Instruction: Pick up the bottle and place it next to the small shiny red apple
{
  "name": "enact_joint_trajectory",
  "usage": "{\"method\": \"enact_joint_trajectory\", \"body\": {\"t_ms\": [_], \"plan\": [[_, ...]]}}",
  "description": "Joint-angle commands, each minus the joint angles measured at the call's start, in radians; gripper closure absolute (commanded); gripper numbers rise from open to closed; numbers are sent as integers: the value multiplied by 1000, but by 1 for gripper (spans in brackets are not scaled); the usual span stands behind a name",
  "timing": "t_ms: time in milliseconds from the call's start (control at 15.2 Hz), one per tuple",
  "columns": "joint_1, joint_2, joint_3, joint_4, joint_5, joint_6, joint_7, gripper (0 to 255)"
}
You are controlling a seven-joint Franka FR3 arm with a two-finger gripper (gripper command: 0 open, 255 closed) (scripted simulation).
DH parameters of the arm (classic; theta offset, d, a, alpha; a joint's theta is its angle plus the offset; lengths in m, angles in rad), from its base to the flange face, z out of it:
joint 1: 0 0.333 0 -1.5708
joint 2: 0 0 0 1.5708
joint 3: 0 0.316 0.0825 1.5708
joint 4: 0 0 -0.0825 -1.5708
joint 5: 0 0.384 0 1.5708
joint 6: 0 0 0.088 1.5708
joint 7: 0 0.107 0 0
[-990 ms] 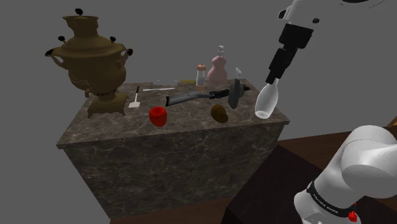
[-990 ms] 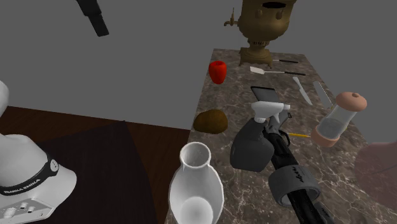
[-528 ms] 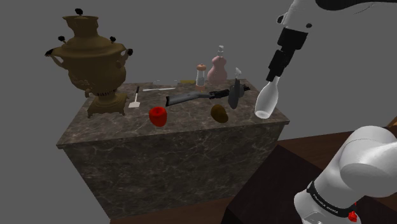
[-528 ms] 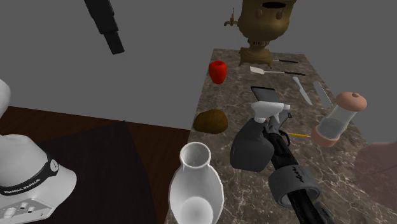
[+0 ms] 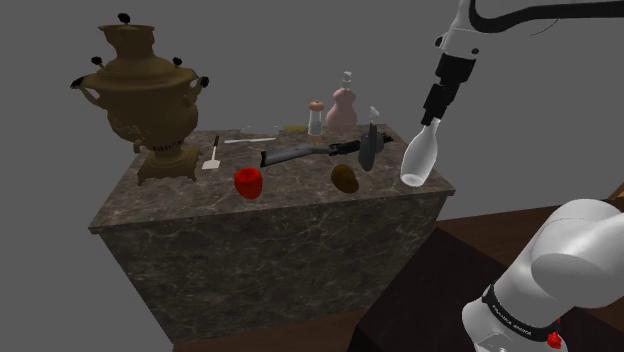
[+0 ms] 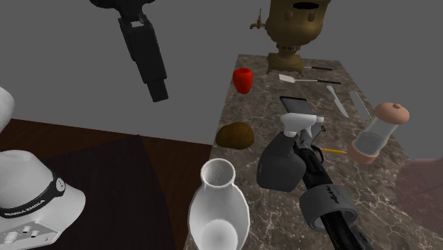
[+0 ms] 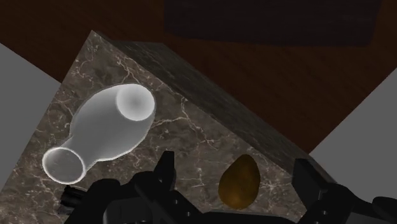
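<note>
1. Step in hand: the approach to the pick; nothing is grasped, and the placing step is not yet begun.
2. Tool state: the gripper [image 7: 235, 162] has its two black fingers spread wide apart, with nothing clasped between them.
3. Tool position: in the shoulder view the gripper [image 5: 430, 118] hangs above the near corner of the marble table [image 5: 260, 240]; in the second exterior view the gripper [image 6: 160, 92] is high up and well apart from the table top.
4. Task item: the white bottle [image 7: 105, 133] stands upright on the table corner, mouth open; it lies below the gripper and off to one side of the finger gap, not between the fingers; see also the bottle [image 5: 420, 158] and [image 6: 216, 206].
5. Under the gap: a brown lump [image 7: 240, 181] sits roughly beneath the gap, far below the fingertips and untouched.
6. Target: the red apple [image 5: 248, 182] lies beyond the brown lump, farther from the gripper than the bottle.
7. Next move, as judged: shift sideways until the bottle's neck is centred in the gap; descend; close on the neck; keep clear of the brown lump.
</note>
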Motion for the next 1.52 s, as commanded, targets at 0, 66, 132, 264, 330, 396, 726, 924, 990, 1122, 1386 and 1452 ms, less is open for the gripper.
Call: {"method": "enact_joint_trajectory", "body": {"t_ms": [0, 66, 132, 264, 330, 396, 726, 924, 990, 1122, 1386, 1452], "plan": [[-11, 52, -35, 26, -18, 24, -36, 0], [-16, 77, -52, 39, -25, 33, -54, 0], [-20, 102, -68, 53, -32, 43, -71, 0], [-29, 155, -102, 85, -41, 62, -106, 0], [-33, 182, -118, 102, -45, 71, -124, 0], [-37, 210, -135, 120, -47, 80, -142, 0], [-56, 354, -211, 222, -40, 116, -232, 0], [-57, 358, -214, 185, -40, 156, -232, 0], [-57, 359, -215, 173, -40, 170, -233, 0], [-58, 364, -217, 150, -40, 197, -233, 0], [-58, 367, -219, 132, -39, 218, -234, 0], [-58, 367, -219, 132, -39, 218, -234, 0]]}}
